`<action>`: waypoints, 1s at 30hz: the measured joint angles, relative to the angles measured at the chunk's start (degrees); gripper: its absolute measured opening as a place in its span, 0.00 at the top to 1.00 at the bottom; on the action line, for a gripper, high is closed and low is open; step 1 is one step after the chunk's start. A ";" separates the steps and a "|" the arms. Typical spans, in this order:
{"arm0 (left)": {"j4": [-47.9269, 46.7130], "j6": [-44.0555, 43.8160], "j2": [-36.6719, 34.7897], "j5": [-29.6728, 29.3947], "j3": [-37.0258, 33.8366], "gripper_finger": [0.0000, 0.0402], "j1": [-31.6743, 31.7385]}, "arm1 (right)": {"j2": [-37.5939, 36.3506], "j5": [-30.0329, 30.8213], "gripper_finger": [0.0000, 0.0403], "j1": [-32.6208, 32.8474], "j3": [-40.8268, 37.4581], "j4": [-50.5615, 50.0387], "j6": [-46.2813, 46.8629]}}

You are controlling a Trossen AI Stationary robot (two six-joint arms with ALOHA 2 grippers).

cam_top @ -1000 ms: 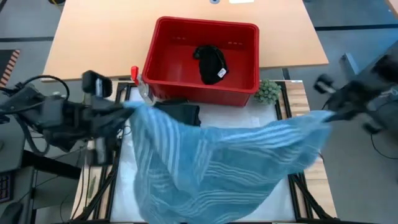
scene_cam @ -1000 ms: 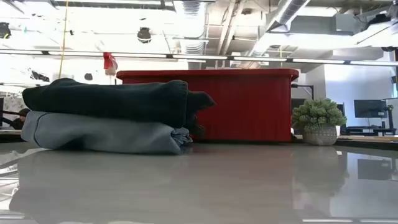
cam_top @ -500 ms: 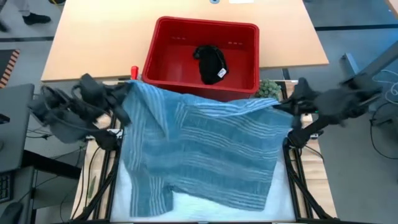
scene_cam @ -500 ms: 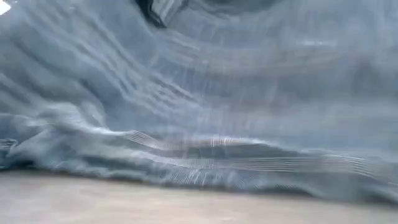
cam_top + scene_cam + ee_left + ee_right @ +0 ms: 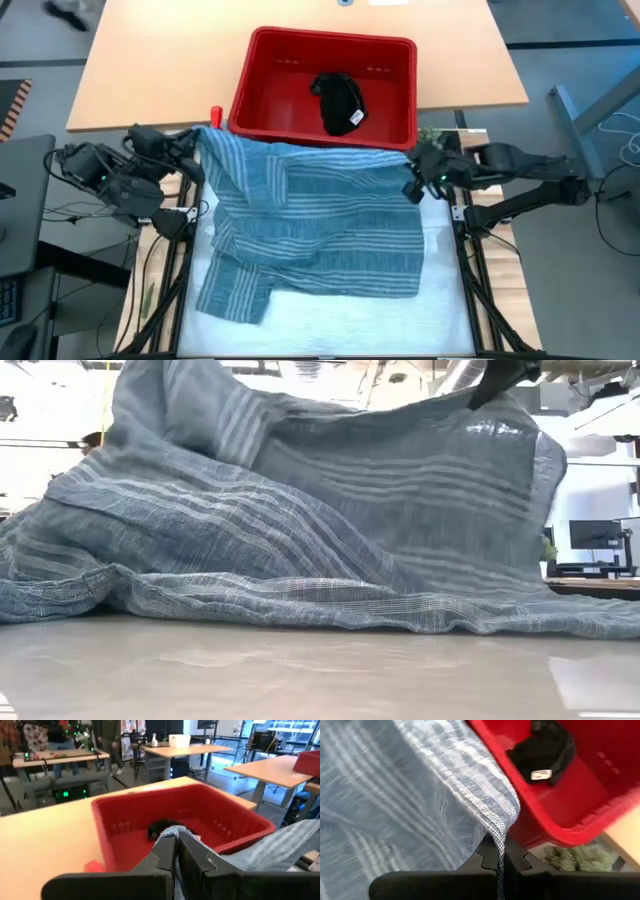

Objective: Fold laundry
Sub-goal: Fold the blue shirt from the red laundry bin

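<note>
A grey-blue striped cloth (image 5: 320,225) from the laundry lies spread over the white table top; its near part rests on the table (image 5: 330,610) and its far edge is held up. My left gripper (image 5: 193,152) is shut on the cloth's far left corner. My right gripper (image 5: 413,183) is shut on its far right corner and shows at the top of the low view (image 5: 500,375). A black garment with a white tag (image 5: 340,100) lies in the red basket (image 5: 330,38) behind. My left gripper pinches the cloth's far left corner (image 5: 173,834) between its two fingers, coming level from the table's left side. That corner is lifted and the cloth slopes down to the table. My right gripper pinches the cloth's far right edge (image 5: 501,837) between its two fingertips, slanting down from the table's right side. The cloth hangs slack from there down to the table.
The red basket stands just beyond the cloth's far edge on a wooden table (image 5: 150,70). A small green plant (image 5: 570,857) sits by the basket's right corner near my right gripper. A small red object (image 5: 215,115) lies left of the basket. Black frame rails (image 5: 470,270) run along both sides.
Both grippers have swung the cloth from hanging in the air to down over the table. My right gripper has come down and toward the table's left, tipping downward; my left has gone slightly toward the far edge. The cloth has spread out, its near part now lying flat.
</note>
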 joint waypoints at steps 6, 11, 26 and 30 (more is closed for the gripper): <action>-2.16 -11.80 -11.31 3.14 -12.91 1.00 0.41 | 3.14 -0.95 0.95 3.36 -0.38 0.72 2.15; 4.33 -14.17 -19.57 14.89 -23.35 1.00 -0.28 | 5.13 -6.42 0.95 8.08 -3.62 0.39 9.15; 21.62 -8.99 -39.38 32.91 -37.99 1.00 -0.80 | 5.79 -14.62 0.95 13.43 -19.60 6.45 20.26; 19.07 -15.16 -42.43 39.14 -40.75 1.00 -0.77 | 5.76 -14.70 0.95 12.90 -21.43 9.05 20.26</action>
